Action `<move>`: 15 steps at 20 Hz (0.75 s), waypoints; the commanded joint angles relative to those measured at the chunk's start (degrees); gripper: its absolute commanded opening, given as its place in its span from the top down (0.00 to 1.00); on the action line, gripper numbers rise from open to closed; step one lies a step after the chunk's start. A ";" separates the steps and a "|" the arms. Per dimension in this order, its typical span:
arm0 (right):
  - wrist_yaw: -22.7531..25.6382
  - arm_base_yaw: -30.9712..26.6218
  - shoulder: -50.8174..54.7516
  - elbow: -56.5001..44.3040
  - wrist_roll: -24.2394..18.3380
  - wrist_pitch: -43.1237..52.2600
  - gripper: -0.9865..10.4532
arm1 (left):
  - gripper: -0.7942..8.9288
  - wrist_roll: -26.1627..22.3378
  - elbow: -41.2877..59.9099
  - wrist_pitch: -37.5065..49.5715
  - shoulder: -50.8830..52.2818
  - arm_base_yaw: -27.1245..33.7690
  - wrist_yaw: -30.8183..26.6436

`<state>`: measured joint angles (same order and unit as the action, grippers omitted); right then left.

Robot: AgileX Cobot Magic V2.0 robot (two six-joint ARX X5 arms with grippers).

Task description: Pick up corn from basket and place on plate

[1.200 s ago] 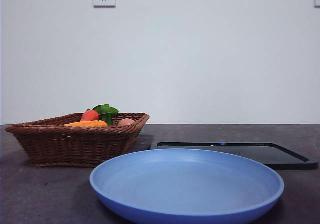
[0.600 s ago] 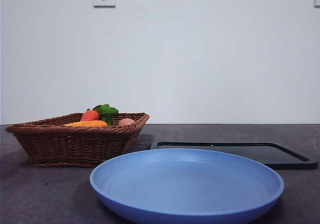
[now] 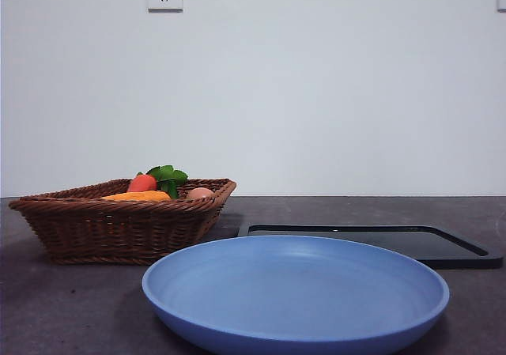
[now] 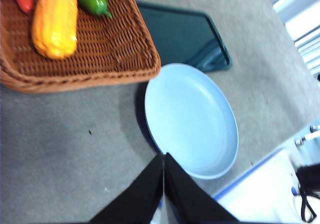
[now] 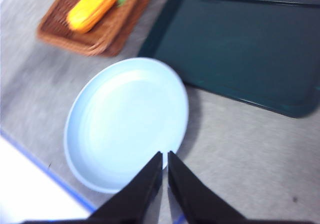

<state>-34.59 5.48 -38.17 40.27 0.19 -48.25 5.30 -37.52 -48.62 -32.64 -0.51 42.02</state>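
Nothing is seen to have shifted since the earlier frames: the plate is found empty beside the basket, in which the corn is laid; left gripper and right gripper are clenched, holding nothing.
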 commanded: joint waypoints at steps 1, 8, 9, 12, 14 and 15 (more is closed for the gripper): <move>0.07 1.55 -0.72 1.01 -1.29 0.09 0.91 | 0.90 -1.68 -1.05 0.17 -0.66 -0.57 0.33; 0.07 1.92 -1.66 1.01 1.88 0.17 0.66 | 0.53 -1.16 -1.11 0.46 -0.66 -0.63 0.33; 0.07 1.97 -2.36 1.01 2.47 0.17 0.66 | 0.53 -1.18 -1.11 0.48 -0.66 -0.63 0.33; 0.07 2.93 -5.81 1.01 2.64 0.42 0.66 | 0.53 -1.16 -1.11 0.57 -0.66 -0.63 0.35; 0.09 4.35 -9.38 1.01 3.15 1.66 0.66 | 0.53 -1.16 -1.11 0.59 -0.66 -0.63 0.35; 0.11 5.14 -11.45 1.01 3.76 3.02 0.66 | 0.53 -1.16 -1.11 0.59 -0.66 -0.63 0.35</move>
<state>-34.48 10.50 -49.25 40.32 3.03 -45.58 4.95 -37.52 -48.45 -32.99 -1.04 42.02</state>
